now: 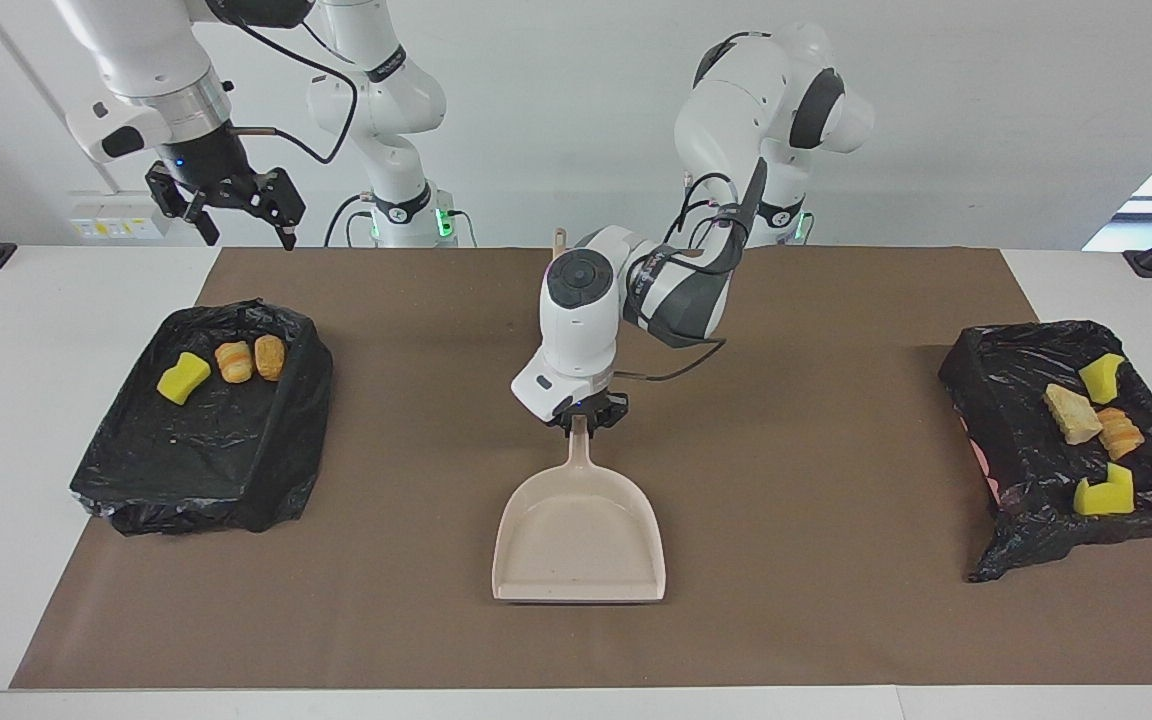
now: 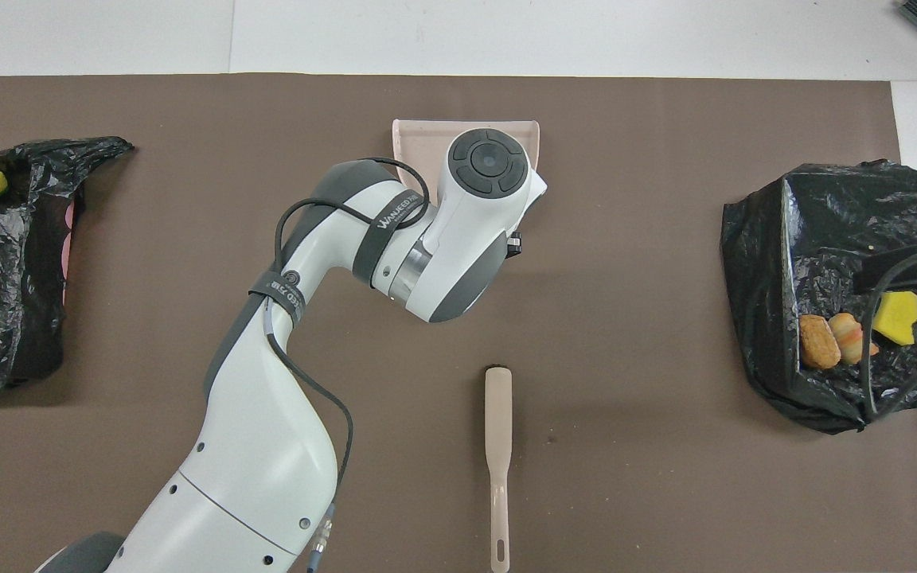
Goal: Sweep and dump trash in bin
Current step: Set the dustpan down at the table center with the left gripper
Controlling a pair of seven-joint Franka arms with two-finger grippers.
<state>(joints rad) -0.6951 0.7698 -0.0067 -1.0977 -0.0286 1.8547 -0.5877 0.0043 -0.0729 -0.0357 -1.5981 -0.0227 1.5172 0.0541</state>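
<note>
One high camera faces the robots across the table; another looks steeply down; both share the brown mat [image 1: 416,600].

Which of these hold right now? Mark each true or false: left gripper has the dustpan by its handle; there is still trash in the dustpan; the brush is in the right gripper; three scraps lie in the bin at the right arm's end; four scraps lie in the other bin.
1. The left gripper is shut on the dustpan handle. True.
2. Trash sits in the dustpan. False: its tray is bare.
3. The right gripper holds the brush. False: it is open and the brush lies on the mat.
4. Three scraps lie in the bin at the right arm's end. True.
5. Four scraps lie in the bin at the left arm's end. True.
</note>
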